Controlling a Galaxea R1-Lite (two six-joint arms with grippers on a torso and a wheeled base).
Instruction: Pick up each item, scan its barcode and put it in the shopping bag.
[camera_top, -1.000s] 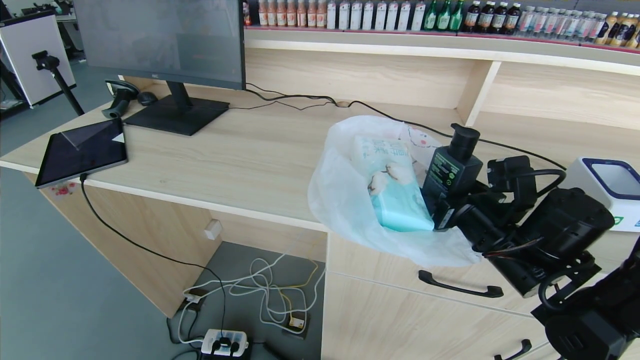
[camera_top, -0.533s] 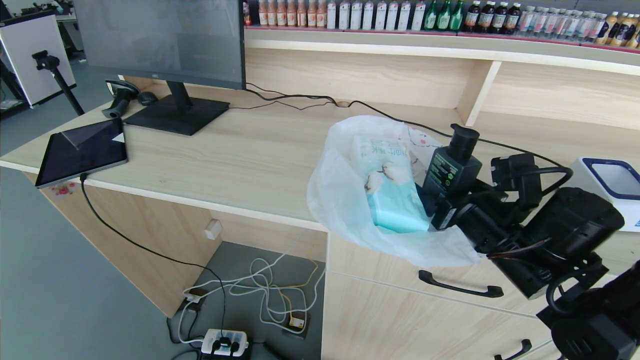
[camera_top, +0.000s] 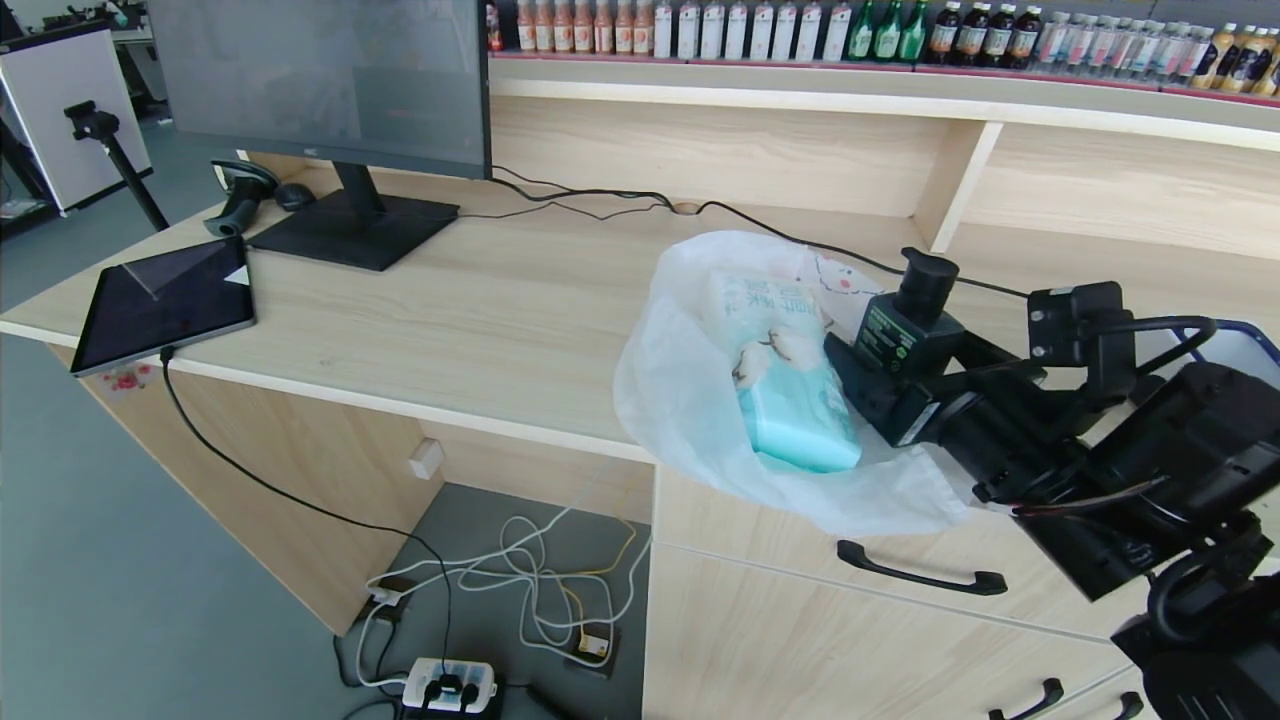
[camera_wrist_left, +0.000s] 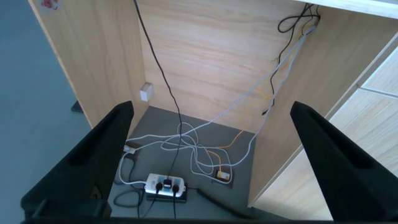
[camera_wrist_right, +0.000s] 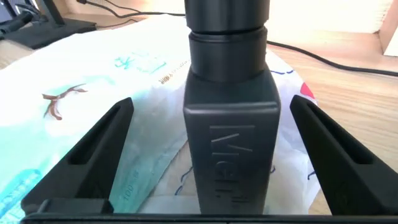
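- We've got the bag (camera_top: 665, 400), thin white plastic, sitting open on the counter (camera_top: 500, 310) with its mouth facing us.
- The right gripper (camera_wrist_right: 211, 106) is at the right side of the bag's mouth. The dark bottle (camera_top: 905, 335) sits right in it, side toward the palm and black cap pointing up.
- About the grip: in the right wrist view the two fingers are spread wide, one on each side of the bottle, with bag plastic showing in both gaps. So it's not pinching the bottle, as far as we can see. We can't tell what the bottle's bottom rests on.
- The bottle is roughly upright, and its lower side is just beside the tissue pack (camera_top: 790, 400).
- That tissue pack, teal and white, lies slanted inside the bag.
- The left gripper (camera_wrist_left: 211, 109) is well apart from the bag, down low, fingers spread with nothing between them. Beyond it are tangled cables (camera_wrist_left: 199, 146) and a power strip (camera_wrist_left: 165, 185) on the floor.
- Left of the bag on the counter there's a monitor (camera_top: 320, 80), and further left a tablet (camera_top: 165, 305) at the counter's edge.
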